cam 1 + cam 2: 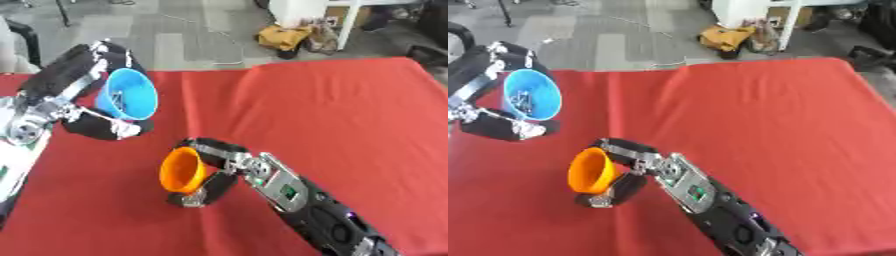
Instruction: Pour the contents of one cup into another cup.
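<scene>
The desk (350,115) is covered in plain red cloth. Two cups are present, one blue and one orange. The blue cup (128,94) is held above the desk's left edge, tilted so its mouth faces the camera; small pale items lie inside, too indistinct to identify. The left robot hand (83,85) has its fingers curled around it. The orange cup (182,170), smaller, is held above the desk's front-centre, tipped on its side with its mouth facing left. The right robot hand (219,167) is clamped on it.
</scene>
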`<state>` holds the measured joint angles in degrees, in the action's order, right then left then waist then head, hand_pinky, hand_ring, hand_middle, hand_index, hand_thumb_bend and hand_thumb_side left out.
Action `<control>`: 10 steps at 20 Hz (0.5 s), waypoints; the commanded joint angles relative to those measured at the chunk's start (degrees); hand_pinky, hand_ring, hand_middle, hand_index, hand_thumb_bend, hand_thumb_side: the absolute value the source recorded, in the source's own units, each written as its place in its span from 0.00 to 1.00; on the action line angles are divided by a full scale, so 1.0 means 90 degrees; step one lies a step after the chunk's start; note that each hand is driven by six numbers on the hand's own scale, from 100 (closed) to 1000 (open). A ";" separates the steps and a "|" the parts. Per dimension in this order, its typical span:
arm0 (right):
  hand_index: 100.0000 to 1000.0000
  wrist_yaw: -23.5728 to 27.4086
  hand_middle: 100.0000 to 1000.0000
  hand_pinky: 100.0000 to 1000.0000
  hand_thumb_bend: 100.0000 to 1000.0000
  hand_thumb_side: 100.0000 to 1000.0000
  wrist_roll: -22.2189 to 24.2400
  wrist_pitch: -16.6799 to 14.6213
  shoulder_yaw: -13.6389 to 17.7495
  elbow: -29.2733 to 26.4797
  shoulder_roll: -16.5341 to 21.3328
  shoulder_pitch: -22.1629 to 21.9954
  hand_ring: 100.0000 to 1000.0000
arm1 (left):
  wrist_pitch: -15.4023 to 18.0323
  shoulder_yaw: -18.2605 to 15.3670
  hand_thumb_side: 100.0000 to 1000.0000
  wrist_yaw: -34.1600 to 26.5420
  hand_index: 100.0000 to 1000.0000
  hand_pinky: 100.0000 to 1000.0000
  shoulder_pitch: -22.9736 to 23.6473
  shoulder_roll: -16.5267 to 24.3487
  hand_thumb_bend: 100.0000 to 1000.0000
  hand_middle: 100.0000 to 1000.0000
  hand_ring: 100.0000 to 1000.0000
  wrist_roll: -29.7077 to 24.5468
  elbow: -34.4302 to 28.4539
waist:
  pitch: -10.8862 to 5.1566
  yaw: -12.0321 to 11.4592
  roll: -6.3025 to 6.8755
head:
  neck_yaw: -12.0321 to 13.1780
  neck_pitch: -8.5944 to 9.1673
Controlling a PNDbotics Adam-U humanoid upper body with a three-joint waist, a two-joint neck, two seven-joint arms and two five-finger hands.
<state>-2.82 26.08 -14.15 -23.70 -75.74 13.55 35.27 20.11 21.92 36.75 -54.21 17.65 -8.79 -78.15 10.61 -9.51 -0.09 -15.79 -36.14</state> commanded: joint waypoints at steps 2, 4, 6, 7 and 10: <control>0.58 0.0244 0.35 0.51 0.24 0.00 0.0013 0.0089 0.0048 0.0000 -0.0015 0.0078 0.38 | 0.0090 0.0011 0.00 0.0312 0.59 0.37 -0.0089 0.0072 0.55 0.29 0.26 0.0182 -0.0055 | -0.0126 0.0002 0.0008 | -0.0018 0.0023; 0.58 0.0371 0.35 0.50 0.24 0.00 0.0016 0.0149 0.0052 0.0055 -0.0023 0.0072 0.38 | 0.0117 0.0025 0.00 0.0399 0.59 0.37 -0.0084 0.0058 0.55 0.29 0.23 0.0245 -0.0044 | -0.0127 0.0000 0.0008 | -0.0019 0.0023; 0.57 0.0498 0.35 0.50 0.24 0.00 0.0019 0.0208 0.0051 0.0106 -0.0039 0.0068 0.38 | 0.0129 0.0030 0.00 0.0440 0.59 0.37 -0.0081 0.0046 0.55 0.29 0.23 0.0292 -0.0028 | -0.0128 -0.0001 0.0009 | -0.0017 0.0026; 0.58 0.0555 0.35 0.50 0.24 0.00 0.0019 0.0234 0.0052 0.0129 -0.0048 0.0069 0.38 | 0.0134 0.0033 0.00 0.0451 0.59 0.37 -0.0081 0.0042 0.55 0.29 0.23 0.0308 -0.0022 | -0.0128 -0.0001 0.0009 | -0.0018 0.0028; 0.58 0.0717 0.35 0.50 0.25 0.00 0.0006 0.0306 0.0056 0.0183 -0.0071 0.0070 0.38 | 0.0160 0.0047 0.00 0.0492 0.59 0.37 -0.0087 0.0047 0.56 0.29 0.24 0.0339 -0.0041 | -0.0126 -0.0006 0.0015 | -0.0014 0.0032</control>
<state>2.63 26.23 -11.74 -23.70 -73.82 12.97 35.23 21.46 22.45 40.95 -54.00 17.61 -6.19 -77.80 10.61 -9.52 -0.09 -15.80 -36.14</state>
